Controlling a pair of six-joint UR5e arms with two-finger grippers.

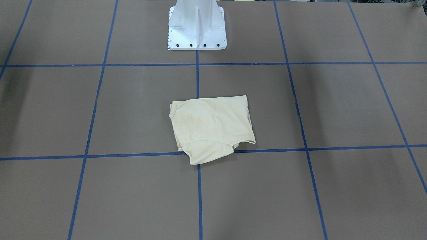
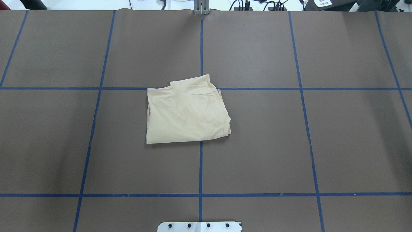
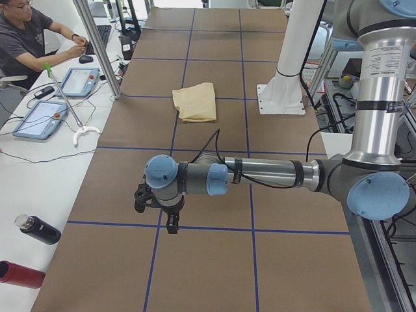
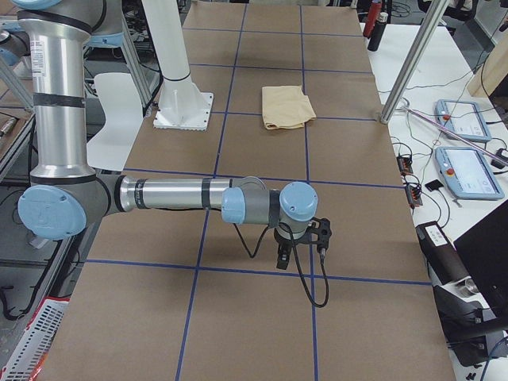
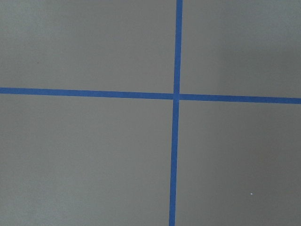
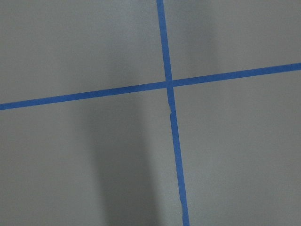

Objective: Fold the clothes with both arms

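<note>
The clothes are one pale cream-yellow shirt, folded into a compact rectangle on the middle of the brown table, with no print showing. It looks small in the side views. Both arms hang far from it over bare table. The left gripper points down at the table's left end, and the right gripper does the same at the right end. From these side views I cannot tell whether either is open or shut. Both wrist views show only tape crossings, no fingers.
The white pedestal base stands behind the shirt. Blue tape lines grid the table. A person sits at a side bench with teach pendants; bottles lie there.
</note>
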